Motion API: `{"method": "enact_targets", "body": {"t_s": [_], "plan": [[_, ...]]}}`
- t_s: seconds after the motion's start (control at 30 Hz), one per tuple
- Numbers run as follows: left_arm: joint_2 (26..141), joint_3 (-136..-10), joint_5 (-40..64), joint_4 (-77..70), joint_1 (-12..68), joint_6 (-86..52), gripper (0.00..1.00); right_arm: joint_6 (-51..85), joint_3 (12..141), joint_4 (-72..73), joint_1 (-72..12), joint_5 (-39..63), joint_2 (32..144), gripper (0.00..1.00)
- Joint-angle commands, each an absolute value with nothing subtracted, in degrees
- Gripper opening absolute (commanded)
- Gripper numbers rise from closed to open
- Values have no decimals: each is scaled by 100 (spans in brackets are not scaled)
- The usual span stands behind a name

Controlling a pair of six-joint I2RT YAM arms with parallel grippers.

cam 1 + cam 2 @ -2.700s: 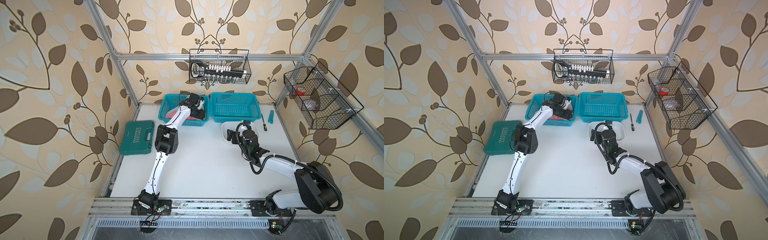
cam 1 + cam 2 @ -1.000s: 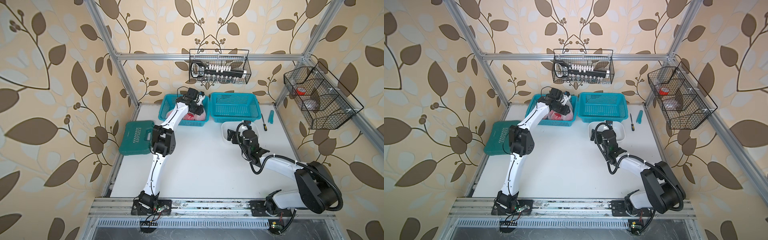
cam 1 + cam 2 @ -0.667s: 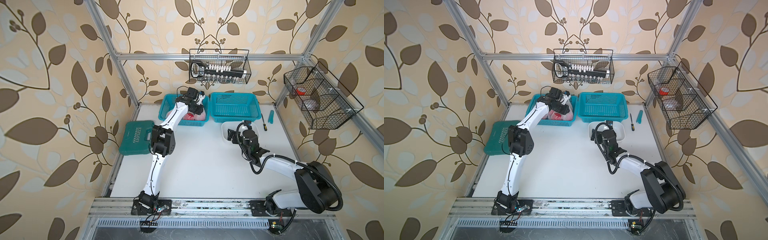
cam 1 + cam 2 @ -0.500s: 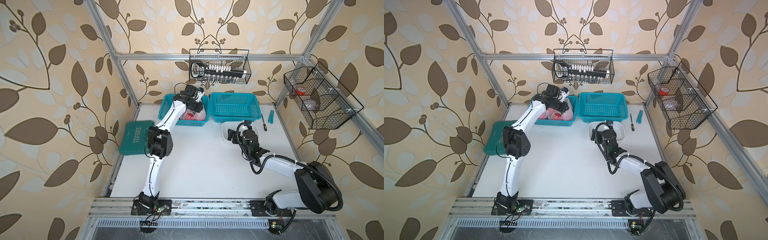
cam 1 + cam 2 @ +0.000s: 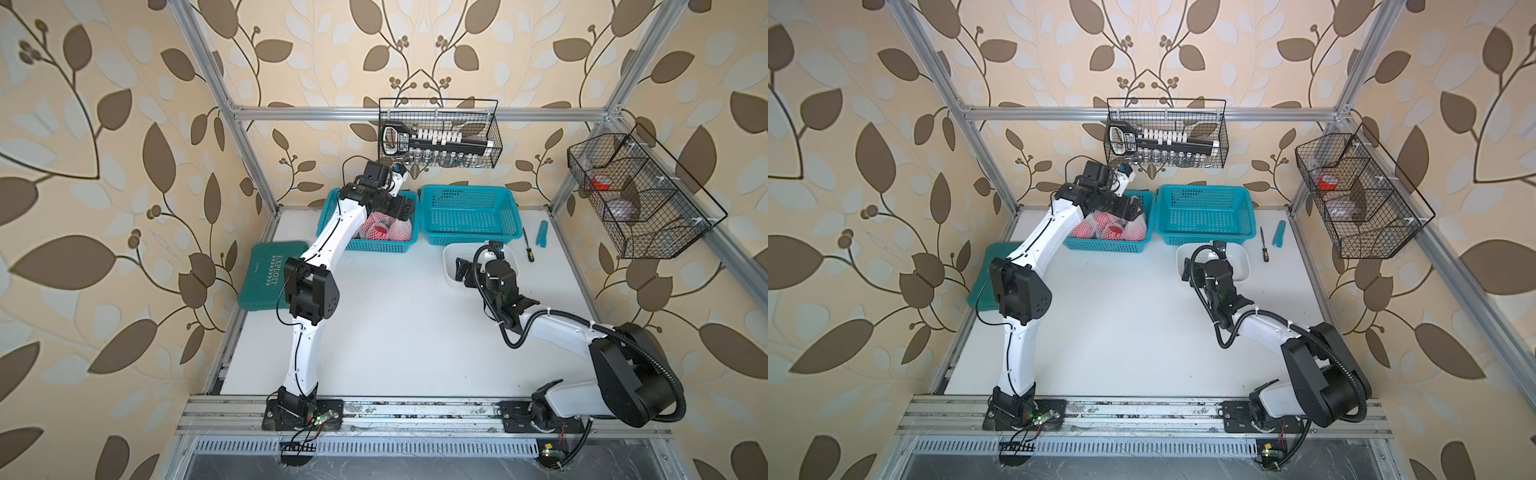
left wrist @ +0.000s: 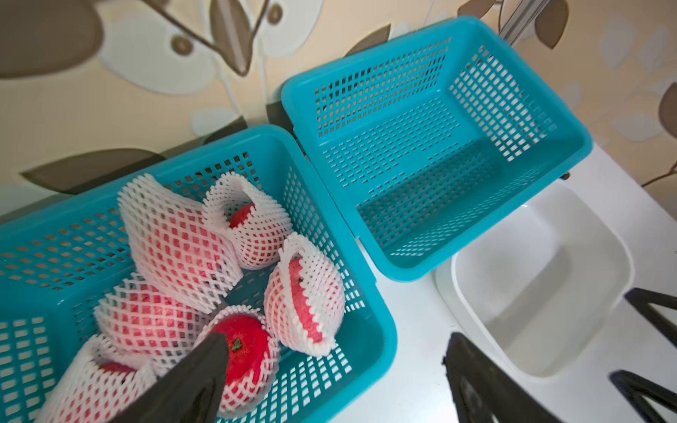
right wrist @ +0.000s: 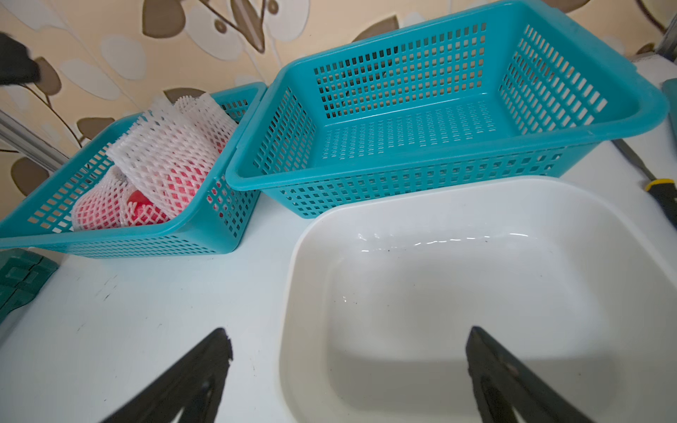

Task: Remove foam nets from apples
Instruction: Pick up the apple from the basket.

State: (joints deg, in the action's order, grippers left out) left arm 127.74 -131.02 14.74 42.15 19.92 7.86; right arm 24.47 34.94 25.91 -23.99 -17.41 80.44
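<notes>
Nearby: a green case (image 5: pixel 270 274) lies at the table's (image 5: pixel 395 332) left edge. A screwdriver (image 5: pixel 527 245) and a teal stick (image 5: pixel 542 232) lie side by side near the right edge. A white tray (image 7: pixel 439 285) sits just in front of the other basket (image 5: pixel 469 212). One wire basket (image 5: pixel 440 133) hangs on the back rail, and a second (image 5: pixel 640 199) on the right rail has a red tape roll (image 5: pixel 600 183) inside.
In the way: the left arm (image 5: pixel 332 232) crosses over the apple basket (image 6: pixel 44 252) in both top views and hides its left part. The back wire basket hangs close above that arm's wrist.
Left gripper (image 6: pixel 333 340): over the apple basket's side next to the other basket. Its fingers (image 6: pixel 194 377) are spread wide with nothing between them. One finger overlaps the bare-topped apple in the left wrist view; whether it touches cannot be told.
Right gripper (image 7: pixel 348 338): low at the tray's near rim. Its fingers (image 7: pixel 198 373) are spread wide, one over the table and one over the tray, holding nothing.
Apples (image 6: pixel 249 348): all in the apple basket at the table's back, packed against one another, each inside one of the nets (image 6: pixel 176 249). One shows its red top and stem through the open end.
Count: six apples, six nets, two teal baskets standing rim to rim, one tray, two wire baskets, one case, one screwdriver, one stick.
</notes>
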Motion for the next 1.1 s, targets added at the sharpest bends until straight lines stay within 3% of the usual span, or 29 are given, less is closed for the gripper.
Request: {"method": "enact_targets", "body": {"t_s": [0.0, 0.27, 0.43, 0.93, 1.0, 1.07], "plan": [[13144, -13175, 1469, 4193, 2031, 756, 95, 2518, 3558, 2549, -2389, -1811, 8088, 100], [13667, -13166, 1329, 3985, 2030, 740, 98, 2526, 3555, 2558, -2379, -1796, 8107, 100], [13894, -13232, 1125, 3876, 2022, 756, 86, 2538, 3555, 2556, -2380, -1782, 8106, 100], [14409, -13491, 934, 3970, 1971, 866, 92, 2551, 3560, 2555, -2364, -1792, 8119, 100], [14465, -13524, 995, 3955, 1960, 870, 86, 2556, 3559, 2550, -2363, -1800, 8130, 100], [14498, -13535, 1068, 3955, 1951, 872, 72, 2546, 3555, 2549, -2355, -1809, 8131, 99]]}}
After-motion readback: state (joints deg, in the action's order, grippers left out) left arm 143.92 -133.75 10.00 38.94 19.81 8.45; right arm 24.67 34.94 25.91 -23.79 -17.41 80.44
